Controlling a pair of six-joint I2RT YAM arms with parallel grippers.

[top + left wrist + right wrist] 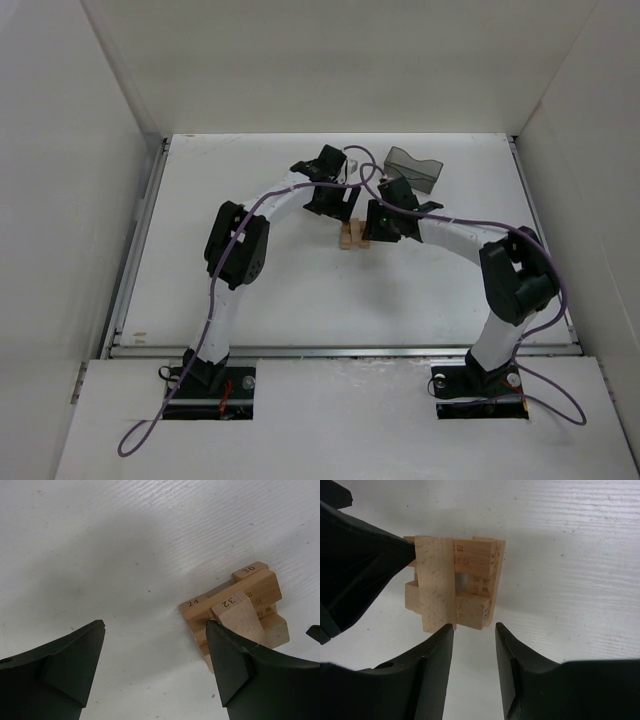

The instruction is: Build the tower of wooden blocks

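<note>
we crowd the wood block tower [352, 237], central on the table [300, 300]
our right gripper [475, 627], narrowly parted and empty, sits just before it; our left gripper [155, 630] gapes wide, a finger at the top block [237, 615]. a nudge could topple it.

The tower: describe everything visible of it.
The tower is a small, squarish stack of light tan wooden bars laid crosswise in layers, standing on the white table near its middle. Bar ends carry printed numbers; 24, 30 and 32 read clearly in the left wrist view. A small gap shows through its centre in the right wrist view. One finger of the open left gripper sits against or over its top bar; contact cannot be confirmed. The right gripper hangs just short of it.
</note>
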